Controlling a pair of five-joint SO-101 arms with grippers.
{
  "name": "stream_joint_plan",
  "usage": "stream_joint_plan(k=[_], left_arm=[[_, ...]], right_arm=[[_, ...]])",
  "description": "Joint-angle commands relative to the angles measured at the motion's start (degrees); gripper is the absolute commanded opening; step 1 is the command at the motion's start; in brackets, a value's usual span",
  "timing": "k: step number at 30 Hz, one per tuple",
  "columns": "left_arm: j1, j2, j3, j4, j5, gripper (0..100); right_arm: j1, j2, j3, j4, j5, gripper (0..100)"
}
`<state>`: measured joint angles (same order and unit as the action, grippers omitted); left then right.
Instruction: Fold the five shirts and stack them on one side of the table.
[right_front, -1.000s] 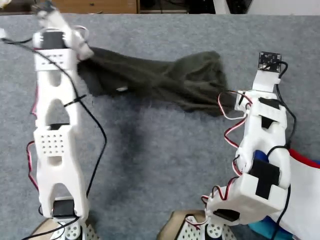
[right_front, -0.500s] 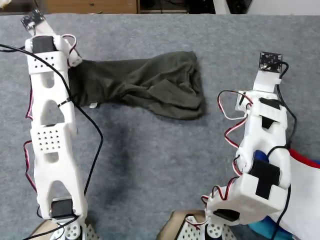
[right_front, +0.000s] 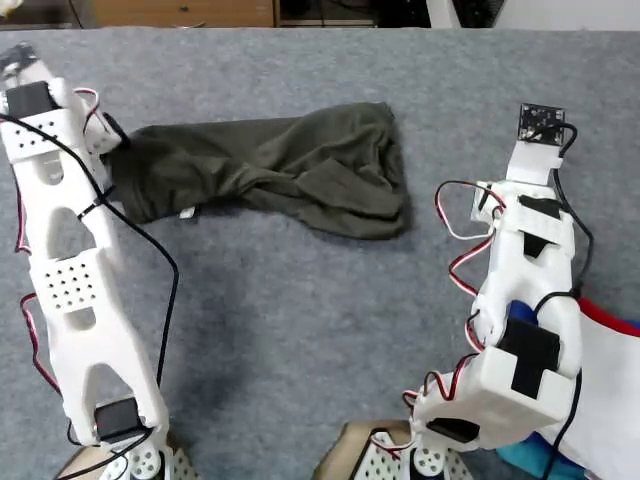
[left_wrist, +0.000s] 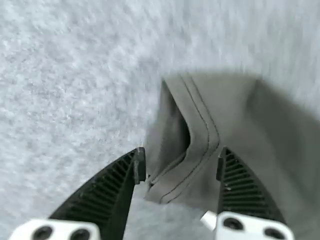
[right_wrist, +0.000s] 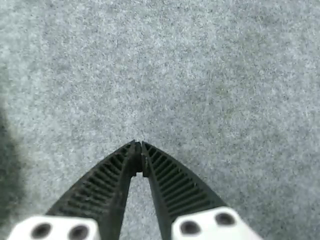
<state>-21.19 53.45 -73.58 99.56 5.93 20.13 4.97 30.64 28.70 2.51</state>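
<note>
A dark olive shirt (right_front: 280, 175) lies crumpled lengthwise across the far half of the grey table (right_front: 300, 330). My left gripper (right_front: 112, 140) is at the shirt's left end. In the left wrist view it (left_wrist: 179, 157) stands open, with the shirt's stitched hem (left_wrist: 200, 135) lying loose between the jaws. The right arm (right_front: 525, 260) stands to the right of the shirt, apart from it. My right gripper (right_wrist: 138, 145) is shut and empty over bare table, with the shirt's dark edge (right_wrist: 5, 165) just off to one side.
A pile of white, red and blue clothes (right_front: 610, 390) lies at the near right corner, partly behind the right arm. Both arm bases stand at the near edge. Bare table stretches between the arms in front of the shirt.
The left arm has pulled the shirt leftwards, then swung further left. The shirt's right end has slid away from the right arm and settled flat. The right arm has kept still.
</note>
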Motion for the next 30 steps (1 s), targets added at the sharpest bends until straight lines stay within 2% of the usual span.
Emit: stream_joint_plan(k=[1, 6, 11, 13, 16, 19, 24, 28, 30], left_arm=[[-1.3, -8.7, 1.1, 1.7, -8.0, 21], [-1.6, -22.0, 13.6, 1.6, -13.8, 22], [1.1, -37.2, 40.4, 1.4, -21.3, 22], [1.1, -42.1, 49.9, -1.3, -21.5, 22], [-4.0, -48.5, 60.1, -11.4, -19.4, 22], [-10.3, -52.6, 63.3, -18.8, -14.9, 22], [-17.2, -55.3, 63.3, -23.1, -9.2, 22], [-19.3, -55.0, 63.0, -22.4, -7.3, 22], [-16.1, -54.9, 63.8, -18.3, -7.6, 22]], right_arm=[[0.2, -0.2, -2.8, -1.3, 0.2, 0.5], [0.2, -0.2, -2.8, -1.3, 0.2, 0.5], [0.2, -0.2, -2.8, -1.3, 0.2, 0.5], [0.2, -0.2, -2.8, -1.3, 0.2, 0.5], [0.2, -0.2, -2.8, -1.3, 0.2, 0.5], [0.2, -0.2, -2.8, -1.3, 0.2, 0.5], [0.2, -0.2, -2.8, -1.3, 0.2, 0.5], [0.2, -0.2, -2.8, -1.3, 0.2, 0.5], [0.2, -0.2, -2.8, -1.3, 0.2, 0.5]])
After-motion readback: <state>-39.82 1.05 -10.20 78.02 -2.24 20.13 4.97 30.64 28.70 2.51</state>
